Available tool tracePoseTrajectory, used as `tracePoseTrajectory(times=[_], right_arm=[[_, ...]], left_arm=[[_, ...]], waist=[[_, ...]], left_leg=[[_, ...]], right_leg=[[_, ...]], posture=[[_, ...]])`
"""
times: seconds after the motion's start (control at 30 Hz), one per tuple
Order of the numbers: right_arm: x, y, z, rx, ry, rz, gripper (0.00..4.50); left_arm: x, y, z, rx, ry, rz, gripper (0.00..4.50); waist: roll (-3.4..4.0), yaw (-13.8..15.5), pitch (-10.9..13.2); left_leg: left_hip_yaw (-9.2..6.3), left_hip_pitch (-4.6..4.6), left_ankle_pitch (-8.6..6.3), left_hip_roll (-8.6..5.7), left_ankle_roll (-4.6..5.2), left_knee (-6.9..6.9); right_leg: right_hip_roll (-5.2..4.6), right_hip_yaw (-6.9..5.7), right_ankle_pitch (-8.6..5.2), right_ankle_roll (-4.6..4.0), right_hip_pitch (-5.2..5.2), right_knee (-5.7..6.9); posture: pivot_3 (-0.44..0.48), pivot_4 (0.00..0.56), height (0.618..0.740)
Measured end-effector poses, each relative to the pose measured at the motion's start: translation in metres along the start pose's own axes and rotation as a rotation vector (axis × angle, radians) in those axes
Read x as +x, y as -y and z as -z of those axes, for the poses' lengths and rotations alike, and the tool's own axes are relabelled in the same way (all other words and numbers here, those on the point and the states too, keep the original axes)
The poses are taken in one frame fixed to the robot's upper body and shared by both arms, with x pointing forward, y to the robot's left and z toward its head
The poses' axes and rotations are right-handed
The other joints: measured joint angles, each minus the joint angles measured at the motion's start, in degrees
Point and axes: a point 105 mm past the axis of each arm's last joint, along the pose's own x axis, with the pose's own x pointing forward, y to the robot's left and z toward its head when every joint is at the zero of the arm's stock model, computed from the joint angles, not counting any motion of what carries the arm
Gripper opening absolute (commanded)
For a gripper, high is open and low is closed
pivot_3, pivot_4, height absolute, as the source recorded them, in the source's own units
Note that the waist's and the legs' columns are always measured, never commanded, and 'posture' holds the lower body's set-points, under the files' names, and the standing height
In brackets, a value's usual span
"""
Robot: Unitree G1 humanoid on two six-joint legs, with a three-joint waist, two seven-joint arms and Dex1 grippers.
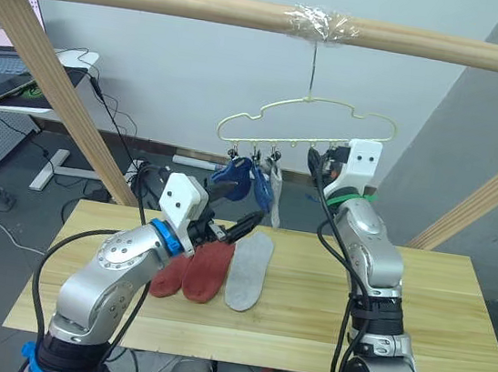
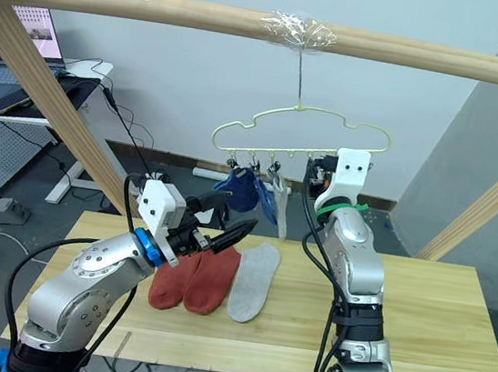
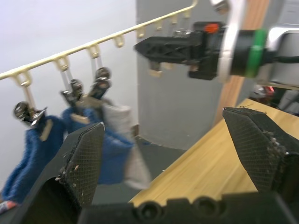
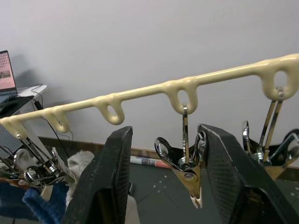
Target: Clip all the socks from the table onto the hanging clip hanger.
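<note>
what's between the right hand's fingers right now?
An empty metal clip hanging from the hanger sits in the gap of the open right hand, not yet squeezed. The right wrist view shows it.

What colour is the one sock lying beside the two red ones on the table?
Light grey sock; clearest in the right eye view.

Wooden pole frame (image 1: 163, 0), laptop (image 2: 35, 34) behind.

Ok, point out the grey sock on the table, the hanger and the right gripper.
grey sock (image 1: 249, 271), left eye view, mid-sole.
hanger (image 1: 265, 132), left eye view, bottom bar.
right gripper (image 4: 164, 179), right wrist view, between its fingers.
</note>
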Motion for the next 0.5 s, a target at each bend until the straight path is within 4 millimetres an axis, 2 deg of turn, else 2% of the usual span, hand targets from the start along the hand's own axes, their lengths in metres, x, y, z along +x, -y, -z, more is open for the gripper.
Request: tracePoseTrajectory(times=[0.5], right_arm=[[0.0045,-0.0007,0.0,0.001,0.013,-0.002,2.31]], left_arm=[[0.0034,0.007,-0.0058,-0.027,0.043,0.031,4.5]], waist=[[0.0,0.0,0.0]], left_leg=[[0.0,0.03,0.0,0.0,0.0,0.02]], right_leg=[[0.01,0.0,0.0,0.0,0.0,0.07]], posture=[[0.023,0.134,0.74]])
